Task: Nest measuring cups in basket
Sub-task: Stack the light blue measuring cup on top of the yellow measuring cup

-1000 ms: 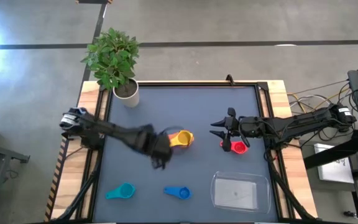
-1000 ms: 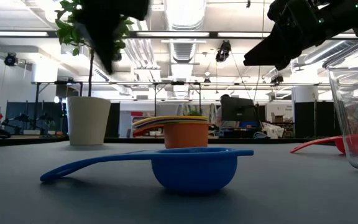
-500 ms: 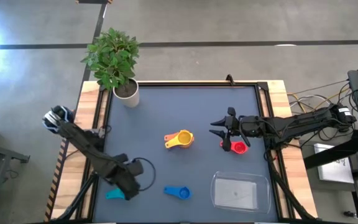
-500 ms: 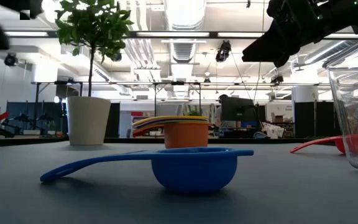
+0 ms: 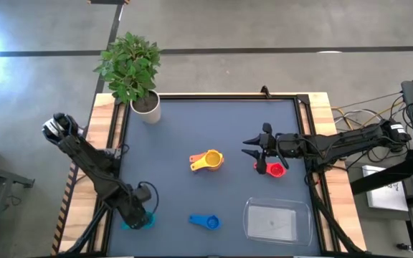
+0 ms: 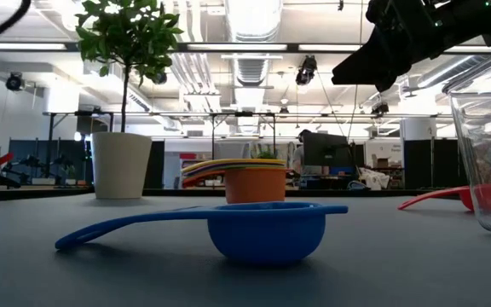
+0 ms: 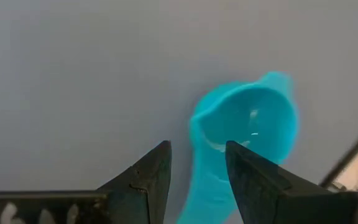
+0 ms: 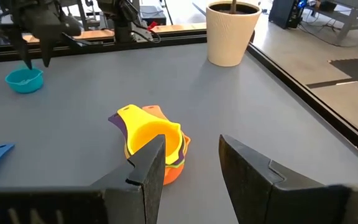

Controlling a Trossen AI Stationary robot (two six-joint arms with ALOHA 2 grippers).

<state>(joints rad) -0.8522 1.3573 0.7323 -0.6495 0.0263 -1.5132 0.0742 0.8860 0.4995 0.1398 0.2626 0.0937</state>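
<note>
A teal measuring cup [image 7: 247, 121] lies on the grey table near its near left corner. My left gripper [image 7: 197, 155] points down over it, open; its fingers stand on either side of the cup's handle [image 7: 204, 193] without touching it. At mid-table stands a nested stack of cups [image 5: 206, 160], yellow on top and orange at the bottom. A blue cup [image 5: 205, 221] lies near the front edge and a red cup [image 5: 274, 169] right of centre. My right gripper [image 5: 248, 149] hangs open above the table beside the red cup, facing the stack [image 8: 151, 149]. The clear basket [image 5: 277, 219] sits at the near right.
A white pot [image 5: 146, 106] with a green plant stands at the far left corner. A raised black rim [image 5: 214, 95] runs round the table. Bare table lies between the stack, the blue cup and the basket.
My left gripper has swung from beside the stack at mid-table toward the near left corner, come down and turned its fingers downward over the teal cup. The cups have stayed where they were.
</note>
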